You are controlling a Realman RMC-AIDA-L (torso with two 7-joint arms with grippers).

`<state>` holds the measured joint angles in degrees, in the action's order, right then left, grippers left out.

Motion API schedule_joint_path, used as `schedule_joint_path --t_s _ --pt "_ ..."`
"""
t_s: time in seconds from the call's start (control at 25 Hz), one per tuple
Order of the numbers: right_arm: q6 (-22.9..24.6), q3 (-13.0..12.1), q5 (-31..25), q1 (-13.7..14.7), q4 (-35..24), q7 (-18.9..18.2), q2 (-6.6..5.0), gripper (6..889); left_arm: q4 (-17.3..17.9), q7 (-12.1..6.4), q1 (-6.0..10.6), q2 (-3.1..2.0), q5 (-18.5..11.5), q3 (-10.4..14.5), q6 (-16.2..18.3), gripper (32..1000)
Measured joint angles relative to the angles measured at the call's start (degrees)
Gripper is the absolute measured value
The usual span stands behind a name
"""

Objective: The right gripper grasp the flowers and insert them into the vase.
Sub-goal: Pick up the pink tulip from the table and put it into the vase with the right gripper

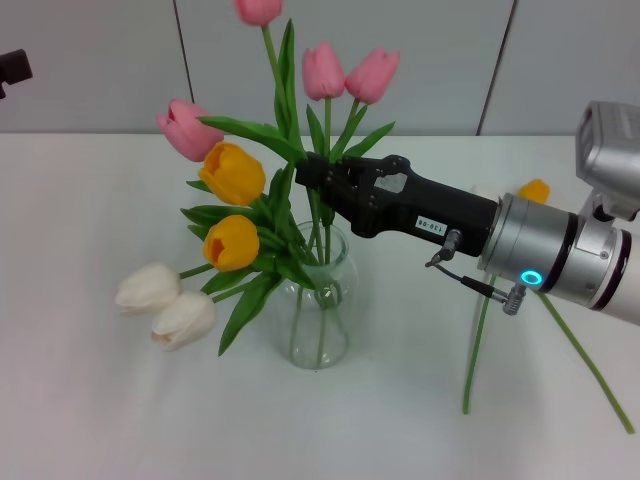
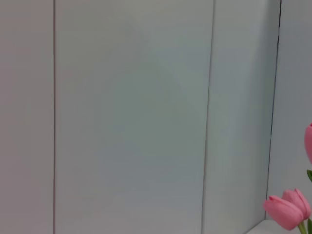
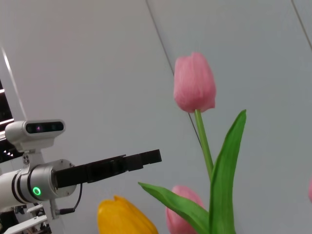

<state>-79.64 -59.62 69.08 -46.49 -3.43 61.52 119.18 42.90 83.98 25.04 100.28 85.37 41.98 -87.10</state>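
The right gripper (image 1: 312,176) reaches in from the right, level with the leaves above the vase (image 1: 320,305), its black fingers closed around a green tulip stem among the bunch. The flowers (image 1: 268,170) stand in the clear glass vase on the white table (image 1: 120,420): pink buds on top, two orange ones in the middle, two white ones drooping low to the left. Another orange tulip (image 1: 534,190) lies on the table behind the right arm. The left gripper (image 3: 144,158) hangs raised well to the side; whether its fingers are apart or together cannot be told.
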Motion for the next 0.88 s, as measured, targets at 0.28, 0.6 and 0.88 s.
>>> schedule_joint_path --t_s 0.28,0.6,0.88 --pt "0.1 -0.1 0.0 -0.3 0.0 0.5 0.0 58 1.0 -0.05 -0.12 0.0 -0.2 -0.1 0.0 774" --pt "0.8 -0.4 0.3 -0.3 -1.7 0.5 0.0 58 1.2 -0.01 -0.18 0.0 -0.3 -0.2 -1.0 773" --pt "0.9 -0.9 1.4 0.3 -2.9 0.1 0.0 59 1.2 -0.06 -0.18 0.0 -0.3 -0.8 -1.6 773"
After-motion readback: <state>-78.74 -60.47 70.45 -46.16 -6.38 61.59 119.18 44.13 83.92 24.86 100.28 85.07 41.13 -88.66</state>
